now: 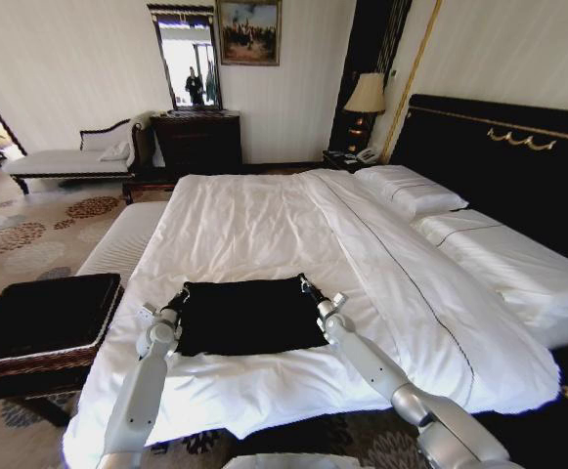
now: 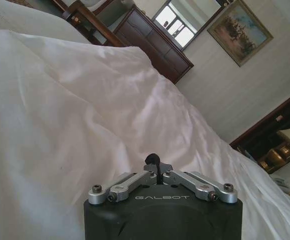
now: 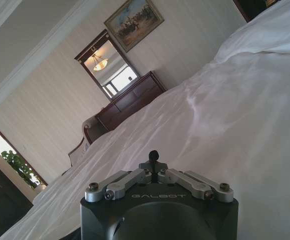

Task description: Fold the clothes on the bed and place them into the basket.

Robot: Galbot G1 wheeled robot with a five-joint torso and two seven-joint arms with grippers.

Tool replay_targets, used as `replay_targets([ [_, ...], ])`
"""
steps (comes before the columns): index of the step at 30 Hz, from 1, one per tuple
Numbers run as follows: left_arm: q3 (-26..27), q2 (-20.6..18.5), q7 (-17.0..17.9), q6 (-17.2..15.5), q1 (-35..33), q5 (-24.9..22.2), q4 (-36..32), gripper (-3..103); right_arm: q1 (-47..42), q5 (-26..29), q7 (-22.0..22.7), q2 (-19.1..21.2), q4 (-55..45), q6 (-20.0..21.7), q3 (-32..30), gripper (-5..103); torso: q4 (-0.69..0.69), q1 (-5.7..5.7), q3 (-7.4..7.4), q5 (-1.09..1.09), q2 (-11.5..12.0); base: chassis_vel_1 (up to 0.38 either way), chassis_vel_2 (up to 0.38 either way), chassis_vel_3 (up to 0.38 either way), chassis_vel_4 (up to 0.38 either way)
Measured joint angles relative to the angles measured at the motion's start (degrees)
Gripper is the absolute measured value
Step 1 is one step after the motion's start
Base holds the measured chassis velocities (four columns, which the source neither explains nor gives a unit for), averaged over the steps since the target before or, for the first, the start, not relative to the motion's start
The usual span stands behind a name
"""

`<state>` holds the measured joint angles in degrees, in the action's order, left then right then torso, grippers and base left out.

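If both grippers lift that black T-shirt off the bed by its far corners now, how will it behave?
Probably floppy: the black T-shirt lies flat as thin cloth, so its middle should sag between the left gripper and right gripper. It looks light. On the smooth white sheet of the bed it may drag and bunch rather than hold its fold.

1. We see a dark wooden dresser [image 1: 197, 140] against the far wall, with a mirror [image 1: 188, 59] above it.
2. We see a framed painting [image 1: 249, 31] beside the mirror.
3. We see an unlit lamp [image 1: 366, 96] on the nightstand [image 1: 345, 159].
4. We see a white chaise [image 1: 73, 159] at far left.
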<state>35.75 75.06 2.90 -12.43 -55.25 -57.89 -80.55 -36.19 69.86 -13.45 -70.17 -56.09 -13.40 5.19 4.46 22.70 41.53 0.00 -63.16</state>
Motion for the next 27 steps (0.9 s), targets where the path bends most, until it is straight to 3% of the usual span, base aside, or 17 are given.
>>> replay_targets([
  [6,0.5,-0.9,-2.7,1.3,-1.1,-1.0,-2.0,0,-0.9,2.5,-2.3,0.8,-2.5,-2.2,-1.8,1,-0.02,0.0,0.0,0.0,0.0,0.0,0.0,0.0,0.0],
  [13,0.6,-1.6,-5.5,1.9,-4.4,-2.1,-4.2,0,-4.7,3.1,-4.5,4.9,-6.2,-4.4,-2.1,1,0.0,0.0,0.0,0.01,0.0,0.0,0.0,0.0,0.0],
  [19,-0.6,-3.6,-7.7,3.2,-8.3,-0.9,-6.3,0,-8.2,1.3,-3.2,8.5,-10.7,-7.2,-1.2,1,0.01,0.0,-0.01,0.0,0.0,0.0,0.0,0.0,0.0],
  [27,0.9,-5.0,-10.0,4.2,-15.0,-1.0,-10.6,0,-12.2,-3.3,-0.5,9.8,-14.5,-10.7,-1.0,1,0.0,-0.01,-0.01,0.0,0.0,0.0,0.0,0.0,0.0],
])
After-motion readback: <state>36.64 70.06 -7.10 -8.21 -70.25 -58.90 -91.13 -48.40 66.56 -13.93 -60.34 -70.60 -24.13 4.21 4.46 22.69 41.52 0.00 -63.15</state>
